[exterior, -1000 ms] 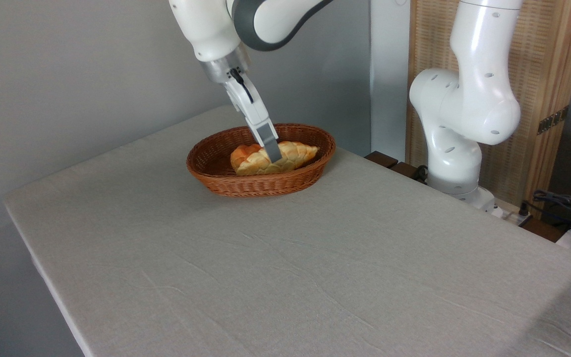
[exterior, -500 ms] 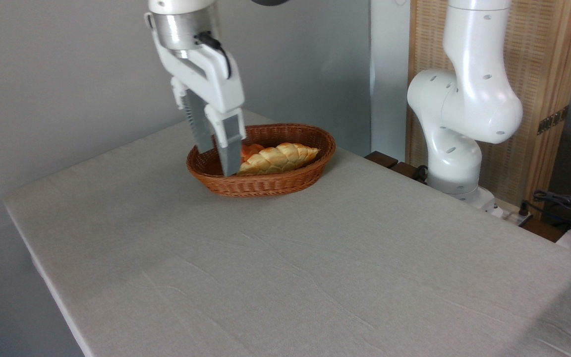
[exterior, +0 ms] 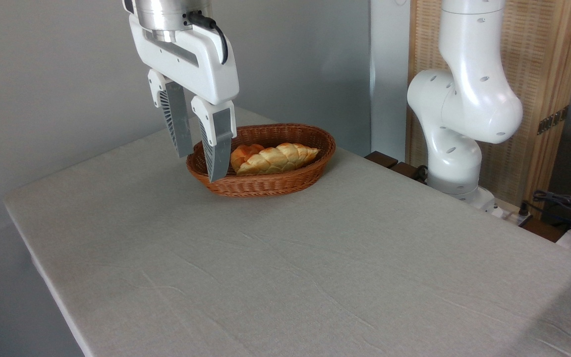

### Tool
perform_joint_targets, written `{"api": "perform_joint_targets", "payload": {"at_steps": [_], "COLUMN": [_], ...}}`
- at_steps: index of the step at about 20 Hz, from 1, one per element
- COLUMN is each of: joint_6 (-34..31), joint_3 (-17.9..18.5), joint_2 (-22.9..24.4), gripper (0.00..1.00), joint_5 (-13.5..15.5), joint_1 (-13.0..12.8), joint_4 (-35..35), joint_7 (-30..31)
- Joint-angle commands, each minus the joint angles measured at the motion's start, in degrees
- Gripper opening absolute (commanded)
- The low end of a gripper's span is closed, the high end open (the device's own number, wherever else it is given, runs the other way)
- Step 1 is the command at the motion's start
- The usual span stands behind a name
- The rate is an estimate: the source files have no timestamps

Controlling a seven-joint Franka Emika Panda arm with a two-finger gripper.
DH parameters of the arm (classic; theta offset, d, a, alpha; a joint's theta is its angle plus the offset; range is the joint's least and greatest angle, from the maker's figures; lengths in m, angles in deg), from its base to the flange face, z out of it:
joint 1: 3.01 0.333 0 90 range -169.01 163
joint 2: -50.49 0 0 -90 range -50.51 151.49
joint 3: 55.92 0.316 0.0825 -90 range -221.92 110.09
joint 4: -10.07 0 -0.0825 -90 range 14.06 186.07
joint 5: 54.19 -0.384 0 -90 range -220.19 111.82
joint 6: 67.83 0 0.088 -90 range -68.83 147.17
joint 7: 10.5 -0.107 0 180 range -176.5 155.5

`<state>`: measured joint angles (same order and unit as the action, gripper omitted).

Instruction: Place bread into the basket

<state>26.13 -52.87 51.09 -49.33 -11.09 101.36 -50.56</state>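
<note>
Fingers (exterior: pixel 216 148) spread, empty — hang beside basket (exterior: pixel 265 184).

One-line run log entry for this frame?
claw: open, empty, above table | bread: in basket | step: placement done

Cloth-covered table (exterior: pixel 285 277) — wicker basket (exterior: pixel 265 186) on it.
</note>
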Motion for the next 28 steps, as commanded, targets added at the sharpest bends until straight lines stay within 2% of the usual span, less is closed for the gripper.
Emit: {"api": "perform_joint_targets", "payload": {"at_steps": [1, 2, 4, 7, 14, 17, 25, 28], "joint_6": [-4.1, -4.2, -4.3, -4.3, -4.2, -5.7, -6.2, -6.9], "joint_3": [-6.0, -6.3, -6.7, -7.3, -7.8, -10.1, -9.2, -6.7], "joint_2": [-0.3, -0.1, -0.1, -0.1, -1.2, -1.1, -0.7, -0.2], "gripper": [1.00, 1.00, 1.00, 1.00, 1.00, 1.00, 1.00, 1.00], "joint_5": [-2.9, -4.1, -4.2, -4.3, -4.2, -4.4, -4.6, -4.7], "joint_1": [4.8, 4.9, 4.9, 5.1, 5.2, 5.1, 5.2, 4.6], "joint_4": [-1.5, -1.6, -1.6, -1.6, -2.5, -2.6, -2.5, -2.5], "joint_7": [1.1, 1.3, 2.3, 7.5, 7.3, 7.6, 7.6, 7.1]}}
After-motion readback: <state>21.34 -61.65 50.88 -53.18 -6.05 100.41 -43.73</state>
